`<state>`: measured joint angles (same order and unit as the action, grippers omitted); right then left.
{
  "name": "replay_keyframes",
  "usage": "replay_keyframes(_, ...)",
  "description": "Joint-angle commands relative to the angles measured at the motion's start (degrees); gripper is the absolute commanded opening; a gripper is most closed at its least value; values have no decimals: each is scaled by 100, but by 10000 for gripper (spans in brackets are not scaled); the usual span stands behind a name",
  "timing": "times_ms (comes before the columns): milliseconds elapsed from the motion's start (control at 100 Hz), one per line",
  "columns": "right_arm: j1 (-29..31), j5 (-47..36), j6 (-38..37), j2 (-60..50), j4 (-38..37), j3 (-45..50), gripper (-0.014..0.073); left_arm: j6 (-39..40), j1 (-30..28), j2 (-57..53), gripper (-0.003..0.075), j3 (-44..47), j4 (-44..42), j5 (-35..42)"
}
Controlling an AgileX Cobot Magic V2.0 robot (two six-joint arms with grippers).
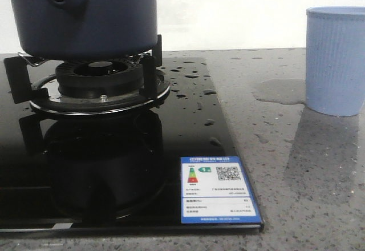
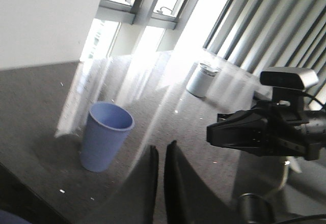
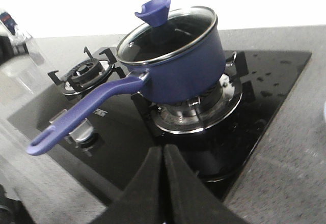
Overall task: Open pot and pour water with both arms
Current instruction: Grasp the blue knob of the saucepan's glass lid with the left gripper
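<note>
Zero steps done | pot [image 3: 178,68] on the burner [image 3: 198,109], lid [image 3: 165,33] still on | left gripper [image 2: 161,155] clenched, empty | right gripper [image 3: 162,158] clenched, empty | water [image 1: 276,91] beside cup [image 1: 335,60] | opening, pouring left

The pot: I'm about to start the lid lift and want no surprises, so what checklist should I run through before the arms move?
1. The pot sits level on its burner: ok.
2. The lid is on, with nothing in its way: ok.
3. Claws open for a grasp: not ok. The left claw and right claw are both shut and empty.
4. The cup stands upright on the counter: ok.
5. Dry surfaces: not ok. There is a puddle beside the cup and droplets on the glass hob.
6. Water level inside the pot: cannot tell.
</note>
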<state>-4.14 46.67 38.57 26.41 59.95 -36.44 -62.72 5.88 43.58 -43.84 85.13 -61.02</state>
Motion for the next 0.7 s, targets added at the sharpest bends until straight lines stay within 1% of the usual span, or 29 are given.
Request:
replay_keyframes(0, 34, -320, 546, 88, 345, -205, -75, -916, 16, 21, -16, -336, 347, 312)
replay_keyframes(40, 34, -346, 777, 88, 345, -205, -69, -1173, 16, 21, -1, -368, 232, 482)
replay_keyframes(90, 34, -345, 1100, 88, 345, -219, -38, -1344, 16, 42, 53, -409, 133, 672)
replay_keyframes(150, 34, -386, 1224, 88, 345, -256, 36, -1382, 16, 124, 187, -409, 100, 835)
replay_keyframes(160, 34, -387, 1224, 88, 345, -257, 62, -1395, 16, 143, 206, -409, 100, 858)
replay_keyframes(170, 34, -406, 1224, 88, 345, -257, 76, -1415, 16, 145, 245, -409, 100, 871)
replay_keyframes(180, 34, -433, 1224, 88, 345, -267, 105, -1431, 16, 161, 265, -409, 89, 897)
replay_keyframes(190, 34, -447, 1224, 88, 345, -267, 122, -1464, 16, 180, 306, -409, 79, 898)
replay_keyframes(200, 34, -475, 1224, 88, 345, -281, 139, -1476, 16, 192, 326, -409, 82, 926)
replay_keyframes(210, 34, -485, 1224, 88, 345, -281, 174, -1494, 16, 219, 368, -409, 82, 927)
replay_keyframes(220, 34, -511, 1224, 88, 345, -293, 194, -1492, 21, 234, 387, -409, 68, 969)
replay_keyframes(230, 34, -526, 1224, 88, 345, -293, 234, -1492, 33, 266, 406, -409, 68, 992)
replay_keyframes(240, 34, -541, 1224, 88, 345, -305, 255, -1496, 32, 282, 443, -409, 59, 1020)
replay_keyframes(250, 34, -574, 1224, 88, 345, -305, 297, -1496, 48, 297, 461, -409, 59, 1069)
replay_keyframes(260, 34, -594, 1224, 88, 345, -305, 318, -1496, 48, 327, 494, -409, 59, 1097)
replay_keyframes(270, 34, -625, 1224, 88, 345, -305, 340, -1496, 71, 343, 508, -409, 59, 1158)
replay_keyframes(290, 34, -672, 1224, 88, 355, -305, 426, -1496, 100, 406, 559, -409, 59, 1260)
replay_keyframes(330, 34, -733, 1224, 88, 356, -305, 521, -1519, 154, 491, 598, -409, 59, 1440)
replay_keyframes(370, 34, -749, 1224, 88, 366, -305, 613, -1617, 219, 598, 614, -412, 59, 1612)
replay_keyframes(410, 24, -749, 1224, 88, 369, -305, 669, -1794, 261, 694, 606, -447, 56, 1727)
replay_keyframes(490, 11, -723, 1224, 88, 418, -305, 650, -2063, 288, 958, 590, -593, 11, 1810)
replay_keyframes(600, 11, -681, 1224, 88, 434, -305, 645, -2089, 288, 1325, 587, -837, 11, 2172)
replay_keyframes(690, 11, -620, 1224, 88, 482, -305, 645, -2120, 288, 1653, 587, -1043, 11, 2306)
